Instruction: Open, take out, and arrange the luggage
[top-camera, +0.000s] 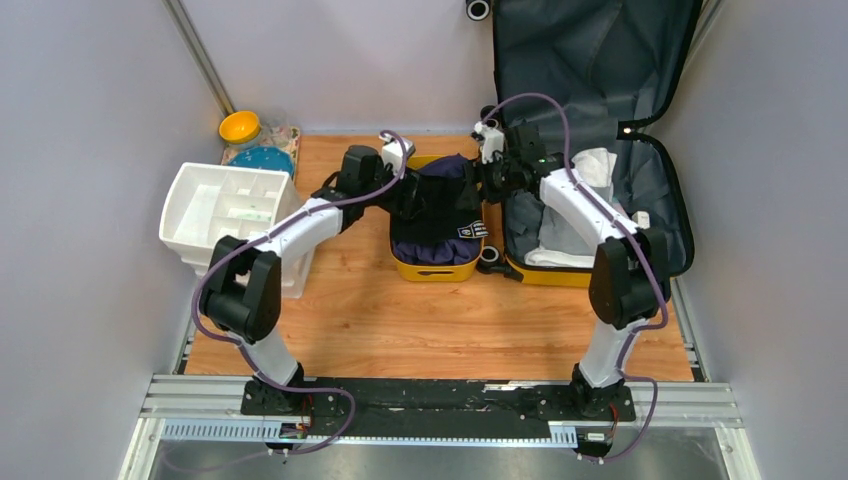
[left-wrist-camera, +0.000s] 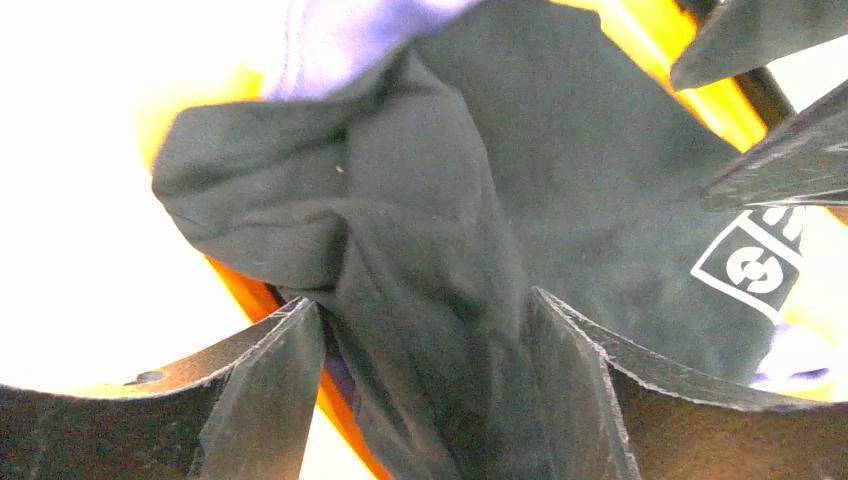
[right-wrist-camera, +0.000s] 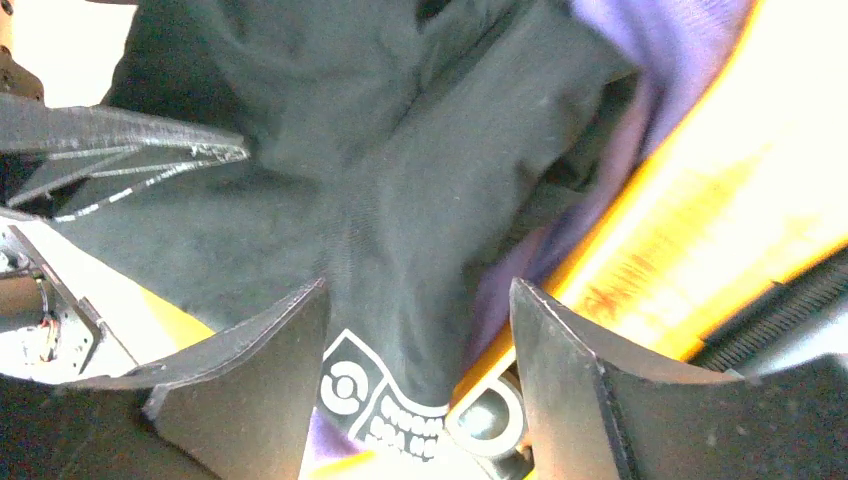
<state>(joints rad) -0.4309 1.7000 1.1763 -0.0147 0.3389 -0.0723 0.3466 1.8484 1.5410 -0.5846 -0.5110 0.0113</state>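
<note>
L gripper (left-wrist-camera: 422, 305) & R gripper (right-wrist-camera: 418, 290) open, nothing held; shirt (top-camera: 435, 225) in tub (top-camera: 435, 270), far tabletop edge. Lift yr arms straight, no snag.

Garment (top-camera: 435, 215) lies in the tub (top-camera: 432, 271), left of the luggage (top-camera: 600, 70), organiser (top-camera: 225, 205) farther left

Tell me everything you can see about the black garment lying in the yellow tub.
The black garment is soft, creased fabric with a white square logo patch near one edge. It lies bunched over a purple cloth in the yellow tub, beside the open suitcase. The left gripper and right gripper each stand open astride a raised fold of it; whether they touch it is unclear.
</note>
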